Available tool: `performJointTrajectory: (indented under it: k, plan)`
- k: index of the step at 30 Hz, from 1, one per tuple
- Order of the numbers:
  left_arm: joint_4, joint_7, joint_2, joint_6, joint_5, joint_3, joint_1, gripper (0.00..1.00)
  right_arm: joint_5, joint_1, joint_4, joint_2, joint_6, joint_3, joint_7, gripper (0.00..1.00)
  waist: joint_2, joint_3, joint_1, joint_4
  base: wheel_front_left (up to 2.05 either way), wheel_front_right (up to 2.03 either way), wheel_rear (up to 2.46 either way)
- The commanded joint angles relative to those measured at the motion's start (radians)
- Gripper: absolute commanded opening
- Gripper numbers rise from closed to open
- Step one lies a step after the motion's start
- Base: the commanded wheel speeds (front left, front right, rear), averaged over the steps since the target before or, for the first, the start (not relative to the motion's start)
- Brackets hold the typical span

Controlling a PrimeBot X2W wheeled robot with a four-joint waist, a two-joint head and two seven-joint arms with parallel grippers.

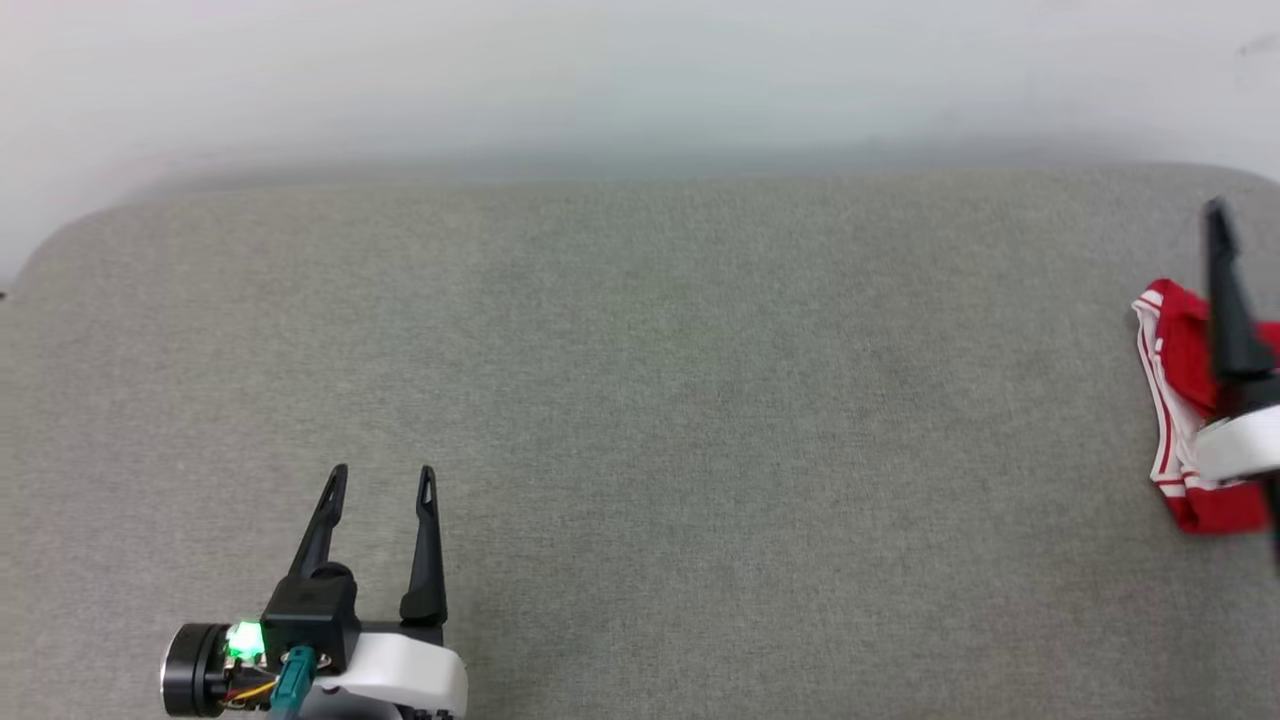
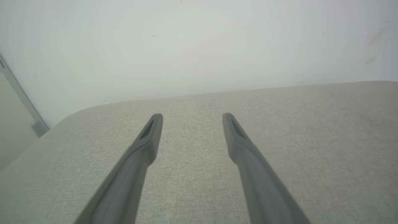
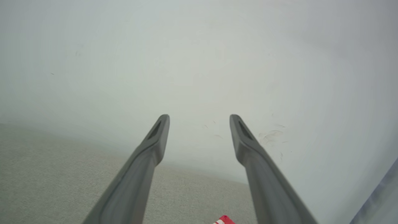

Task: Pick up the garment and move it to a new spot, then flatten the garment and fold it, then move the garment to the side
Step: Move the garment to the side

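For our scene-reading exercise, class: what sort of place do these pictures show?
Probably an indoor robot folding station: a grey fabric-covered surface with rounded corners against a plain white wall, with a red-and-white striped-trim shirt lying at its right side.

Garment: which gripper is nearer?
Right. The right gripper is over the garment at the far right; the left gripper sits well away at the lower left.

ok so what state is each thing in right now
garment: folded into a compact bundle, lying on the grey surface at its far right, not held
left gripper: open, fingers empty, over the near left of the surface
right gripper: open, fingers empty, over the garment
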Motion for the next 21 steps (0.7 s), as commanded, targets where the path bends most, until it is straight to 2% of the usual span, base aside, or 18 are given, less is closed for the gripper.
performJointTrajectory:
  k: [1,5,9,14,21]
  plan:
    - [0.002,-0.002,0.004,-0.005,-0.003,0.002,0.015,1.00,-0.001,0.034,-0.032,0.037,-0.001,0.002,-0.009,1.00,0.0000,-0.027,0.0002,0.014,0.00,0.00,0.00]
    - [0.011,-0.002,0.004,-0.004,-0.005,0.007,0.034,1.00,-0.013,0.113,-0.095,0.134,-0.001,0.023,-0.015,1.00,0.0000,-0.060,0.0002,0.026,0.00,0.00,0.00]
    - [0.018,-0.002,0.006,-0.009,-0.010,0.011,0.046,1.00,-0.020,0.187,-0.126,0.195,-0.001,0.054,-0.018,1.00,0.0000,-0.079,0.0002,0.037,0.00,0.00,0.00]
    - [0.026,-0.002,0.004,-0.013,-0.017,0.016,0.058,1.00,-0.010,0.260,-0.097,0.235,-0.001,0.069,-0.030,1.00,0.0000,-0.099,0.0002,0.044,0.00,0.00,0.00]
    - [0.034,-0.002,0.000,-0.019,-0.018,0.014,0.065,1.00,0.000,0.338,-0.072,0.284,-0.001,0.038,-0.043,1.00,0.0000,-0.117,0.0002,0.058,0.00,0.00,0.00]
